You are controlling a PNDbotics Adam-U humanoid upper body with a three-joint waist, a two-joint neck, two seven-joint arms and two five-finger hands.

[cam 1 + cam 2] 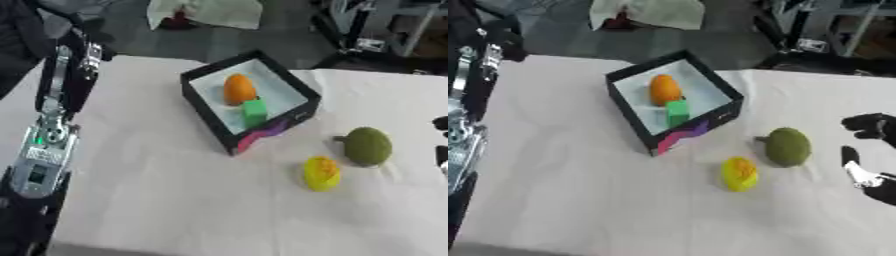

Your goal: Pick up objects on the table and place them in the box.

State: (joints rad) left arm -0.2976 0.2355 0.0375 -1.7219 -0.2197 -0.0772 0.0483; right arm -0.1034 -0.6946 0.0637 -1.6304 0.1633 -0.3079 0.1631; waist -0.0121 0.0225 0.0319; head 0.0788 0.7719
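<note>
1. Right eye view is showing the box (710, 118) sitting open-topped near the middle of the table (579, 200), so things are going in from above.
2. Two things are lying inside it: one orange fruit (664, 89) and one green block (677, 112), touching each other.
3. Two things are waiting outside on the cloth, near the box: one yellow fruit (739, 173) and one dark green fruit (787, 146), just beside each other.
4. The right hand (866, 150) is hanging at the right edge, near the green fruit, holding nothing, its fingers curved and apart. I think it is getting ready to grab that fruit.
5. The left arm (52, 120) is moving above the table along the left side. I cannot tell what its hand is doing.
</note>
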